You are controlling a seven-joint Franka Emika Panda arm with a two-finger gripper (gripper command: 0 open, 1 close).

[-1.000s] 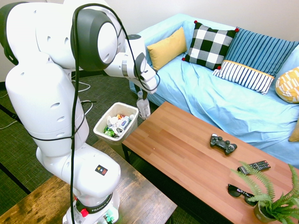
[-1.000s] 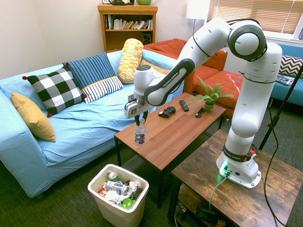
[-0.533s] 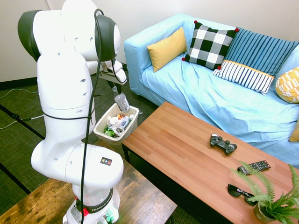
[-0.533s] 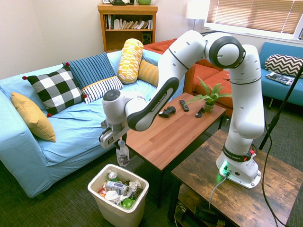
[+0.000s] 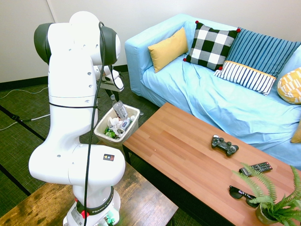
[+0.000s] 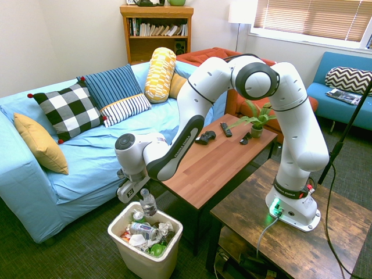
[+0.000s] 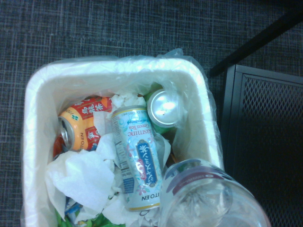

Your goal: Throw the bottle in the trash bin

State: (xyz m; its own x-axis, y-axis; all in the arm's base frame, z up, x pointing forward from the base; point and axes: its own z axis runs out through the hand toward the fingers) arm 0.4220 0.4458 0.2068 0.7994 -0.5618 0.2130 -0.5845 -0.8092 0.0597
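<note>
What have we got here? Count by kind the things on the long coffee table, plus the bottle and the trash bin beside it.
Game controllers: 1
Remote controls: 1
Pairs of sunglasses: 1
Potted plants: 1
Bottles, held by the end effector at the bin: 1
Trash bins: 1
Total: 6

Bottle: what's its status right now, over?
Gripper shut on bottle, by its capped end. Bottle held over bin, not dropped yet. Cans and paper inside; nothing seen blocking.
</note>
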